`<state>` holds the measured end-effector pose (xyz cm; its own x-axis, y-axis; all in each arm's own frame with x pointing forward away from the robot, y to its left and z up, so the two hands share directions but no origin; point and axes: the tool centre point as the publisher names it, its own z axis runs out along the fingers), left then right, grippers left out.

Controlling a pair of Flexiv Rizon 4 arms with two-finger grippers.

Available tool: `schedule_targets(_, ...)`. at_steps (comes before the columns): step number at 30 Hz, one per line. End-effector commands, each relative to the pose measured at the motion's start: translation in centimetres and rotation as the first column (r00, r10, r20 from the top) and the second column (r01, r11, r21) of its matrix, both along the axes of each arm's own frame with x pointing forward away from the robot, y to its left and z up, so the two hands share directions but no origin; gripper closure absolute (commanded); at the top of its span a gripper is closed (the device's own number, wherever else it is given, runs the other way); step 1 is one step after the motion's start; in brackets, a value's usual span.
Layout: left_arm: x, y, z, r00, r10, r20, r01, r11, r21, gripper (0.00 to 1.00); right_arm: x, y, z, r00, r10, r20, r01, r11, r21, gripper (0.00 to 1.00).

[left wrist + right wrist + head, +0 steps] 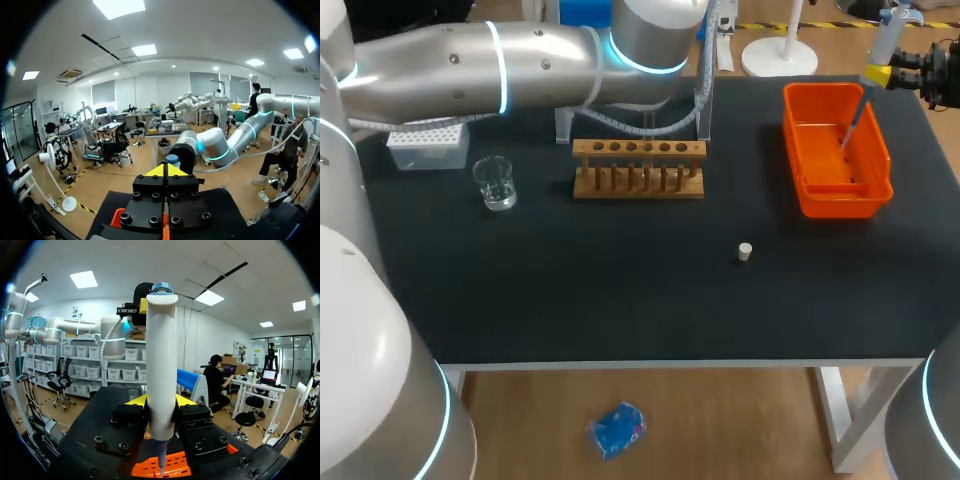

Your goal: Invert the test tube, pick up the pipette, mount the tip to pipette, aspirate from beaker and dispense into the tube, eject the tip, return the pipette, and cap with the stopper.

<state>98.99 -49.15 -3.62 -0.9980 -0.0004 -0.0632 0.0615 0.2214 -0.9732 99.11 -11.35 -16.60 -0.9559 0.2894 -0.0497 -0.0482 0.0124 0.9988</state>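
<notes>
Looking at the head view first, the right gripper [882, 74] is up at the far right corner of the table [620, 300], pinching the pipette [888, 35] and holding it over the orange bin [794, 150]. The tip [853, 118] is on the pipette and points down into the bin. So my guess is we're at the eject-the-tip step, which would put the tube flip, tip mounting and liquid transfer behind us, though I can't confirm any of that. The stopper [745, 251] lies loose on the table, well apart from the wooden rack [638, 170], so capping isn't done. The beaker [495, 184] sits near the tip box [428, 146] over on the left. The left arm [470, 65] stretches across the back of the table and hides its own gripper. I honestly can't pick out the test tube anywhere, and the rack's holes look empty from this angle. Left wrist view: the left gripper [166, 170] shows above a bit of orange from the bin, and it's pressed together, with nothing between its fingers. Right wrist view: the right gripper is clamped on the pipette body from both sides, tip aimed at the bin below. What's left, as I read it: drop the tip, put the pipette back, cap the tube.
</notes>
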Motion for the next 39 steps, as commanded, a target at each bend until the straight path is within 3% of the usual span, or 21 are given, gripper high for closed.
schedule_targets(1,0.2,-1.1,-0.7,1.000,-0.006,0.001,0.006,0.998,-0.062,1.00,0.0,-0.1,0.0,1.000,0.003,0.000,-0.003,1.000,-0.001,1.00)
schedule_targets(12,0.0,-1.9,-1.7,1.000,-0.002,-0.020,0.000,0.995,-0.104,1.00,0.0,-0.1,0.0,1.000,0.003,0.000,-0.003,1.000,-0.001,1.00)
schedule_targets(39,-0.3,-2.8,-2.3,0.999,-0.025,-0.042,0.021,0.994,-0.104,1.00,0.0,-0.1,0.0,1.000,0.003,0.000,-0.003,1.000,-0.001,1.00)
